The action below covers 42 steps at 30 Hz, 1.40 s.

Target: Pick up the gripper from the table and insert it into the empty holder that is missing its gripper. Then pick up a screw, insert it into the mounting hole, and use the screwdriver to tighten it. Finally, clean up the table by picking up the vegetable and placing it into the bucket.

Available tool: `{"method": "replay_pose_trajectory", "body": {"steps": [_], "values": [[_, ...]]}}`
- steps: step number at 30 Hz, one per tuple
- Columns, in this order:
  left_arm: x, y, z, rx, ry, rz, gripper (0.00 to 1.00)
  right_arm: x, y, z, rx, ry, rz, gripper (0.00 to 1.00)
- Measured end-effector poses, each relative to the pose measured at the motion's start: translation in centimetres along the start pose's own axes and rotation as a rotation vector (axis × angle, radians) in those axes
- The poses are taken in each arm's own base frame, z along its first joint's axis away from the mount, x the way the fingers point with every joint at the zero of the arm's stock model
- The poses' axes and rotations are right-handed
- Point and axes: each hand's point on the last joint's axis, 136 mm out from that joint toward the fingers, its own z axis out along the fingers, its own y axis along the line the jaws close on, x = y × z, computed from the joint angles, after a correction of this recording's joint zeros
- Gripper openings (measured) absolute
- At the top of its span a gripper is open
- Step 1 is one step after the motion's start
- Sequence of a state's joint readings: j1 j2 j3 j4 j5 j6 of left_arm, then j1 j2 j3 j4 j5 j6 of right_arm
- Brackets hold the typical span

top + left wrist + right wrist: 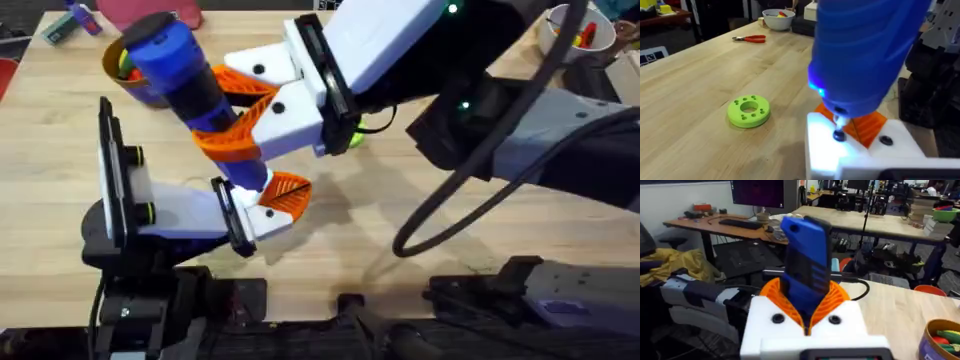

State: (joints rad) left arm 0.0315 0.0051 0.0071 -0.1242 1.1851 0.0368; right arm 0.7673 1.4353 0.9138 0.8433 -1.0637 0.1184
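Lime-green ring (749, 110) beside holder (840, 150) — pliers (750, 38) beyond.

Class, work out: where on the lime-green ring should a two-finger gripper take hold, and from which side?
Probably from straight above, pinching its wall: one finger in the centre hole, one outside. The lime-green ring lies flat on the table, so its low sides offer little.

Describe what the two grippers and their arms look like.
Both grippers, the right gripper and the left gripper, have white plastic finger blocks with orange ribbed pads and black screw heads. Each wrist carries a white housing edged with a black plate. The arms behind are black and grey, with a black cable looping off the right arm and small green lights on it.
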Motion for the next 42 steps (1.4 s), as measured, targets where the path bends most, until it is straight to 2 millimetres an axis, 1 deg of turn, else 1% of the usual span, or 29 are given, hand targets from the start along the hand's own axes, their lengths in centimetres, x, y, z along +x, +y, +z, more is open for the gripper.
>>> {"method": "replay_pose_trajectory", "body": {"steps": [25,37,39,42], "values": [[0.0,0.0,0.0,0.0,0.0,0.0,0.011,0.1,0.0,0.0,0.0,0.002,-0.006,0.025],[0.0,0.0,0.0,0.0,0.0,0.0,0.011,0.3,0.6,0.9,-0.011,0.005,0.011,0.025],[0.0,0.0,0.0,0.0,0.0,0.0,0.011,0.0,0.6,0.9,-0.009,-0.003,-0.002,0.025],[0.0,0.0,0.0,0.0,0.0,0.0,0.011,-0.9,0.7,0.9,-0.008,-0.034,-0.057,0.025]]}}
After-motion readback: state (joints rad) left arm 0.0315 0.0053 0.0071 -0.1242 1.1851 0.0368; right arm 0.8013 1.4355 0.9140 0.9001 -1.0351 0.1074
